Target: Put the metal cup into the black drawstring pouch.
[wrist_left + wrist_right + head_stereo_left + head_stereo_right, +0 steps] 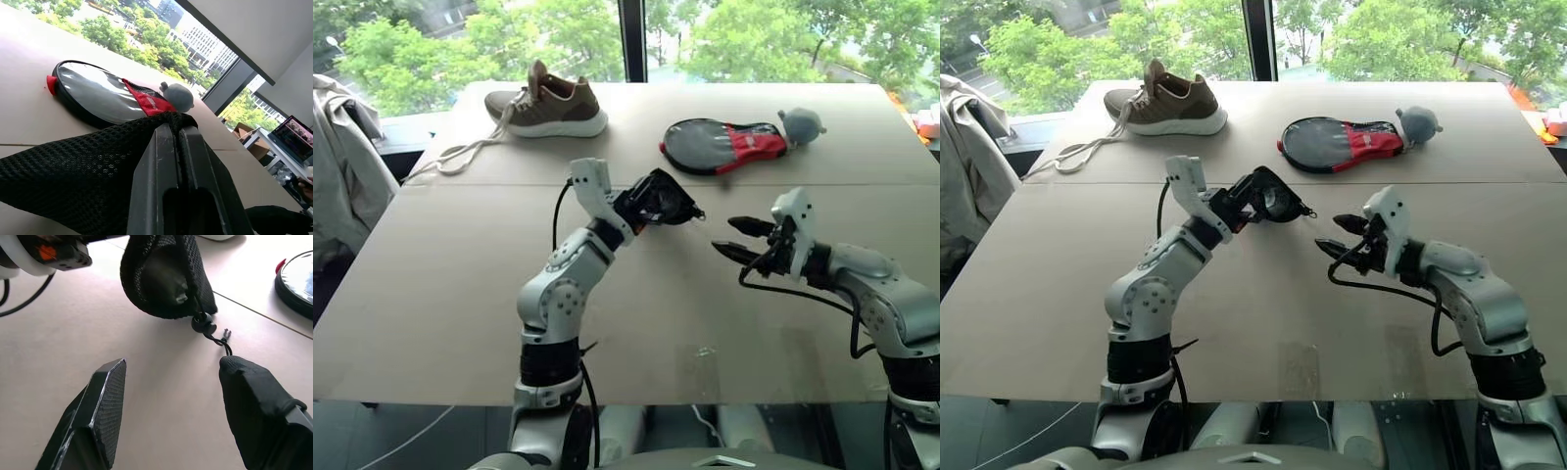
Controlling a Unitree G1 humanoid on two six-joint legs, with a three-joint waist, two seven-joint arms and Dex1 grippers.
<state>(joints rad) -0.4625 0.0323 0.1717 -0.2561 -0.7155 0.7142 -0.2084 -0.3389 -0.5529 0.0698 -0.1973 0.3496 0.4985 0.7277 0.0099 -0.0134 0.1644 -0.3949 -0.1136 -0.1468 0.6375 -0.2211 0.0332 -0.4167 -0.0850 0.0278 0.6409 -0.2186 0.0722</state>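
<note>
I see two grippers over one big tan table point(431, 294). My right gripper point(736, 239) is nearest to me, on the right side of the table, up in the air. Its two black fingers point(102, 406) are spread apart and hold nothing.

Just past it, near the middle of the table, my left gripper point(1246, 208) is squeezed tight on the one black drawstring pouch point(661, 201). It holds the pouch up off the table. The pouch hangs with its open mouth turned toward my right gripper. In the right wrist view I look into that mouth and see something shiny inside. I think it is the one metal cup point(177, 290), but only a small bit of it shows. One thin cord point(215, 335) with a round black bead hangs from the pouch mouth. The cord end lies close by one right finger; I cannot tell if they touch.

Farther off, near the far edge, are three more things. One round black-and-red paddle case point(720, 145) lies right of the middle. One small gray soft toy point(800, 125) sits at its right end. One brown shoe point(548, 103) with a white sole stands toward the far left corner. Its long laces trail off to the left edge.
</note>
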